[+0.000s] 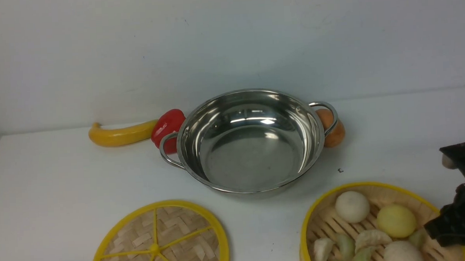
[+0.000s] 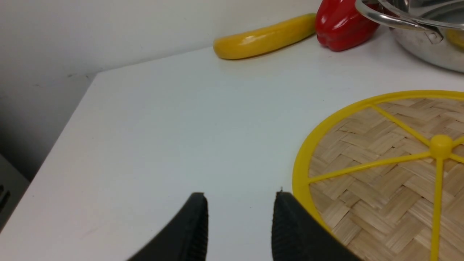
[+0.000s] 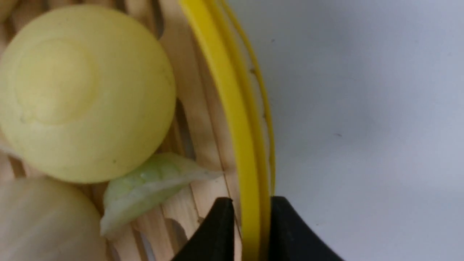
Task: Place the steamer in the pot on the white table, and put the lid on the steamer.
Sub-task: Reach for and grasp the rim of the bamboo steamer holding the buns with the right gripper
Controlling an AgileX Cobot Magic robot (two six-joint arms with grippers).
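R gripper [image 3: 248, 204] was clamped on the steamer [image 1: 380, 194], one finger inside the yellow rim & one outside, at the basket's right edge by the yellow bun [image 1: 396, 220]. Steamer sat on the white table [image 1: 62, 185], front-right of the empty pot [image 1: 313, 135], not touching it. L gripper [image 2: 241, 198] hung part open w/ nothing between its fingers, just beside the lid [image 1: 159, 243], which lay flat front-left of the pot.

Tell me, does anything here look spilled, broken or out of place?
Nothing stands out. The pot sits upright and empty, the lid lies flat on the white table, and the toy buns sit inside the steamer, whose rim the right claw pinches.
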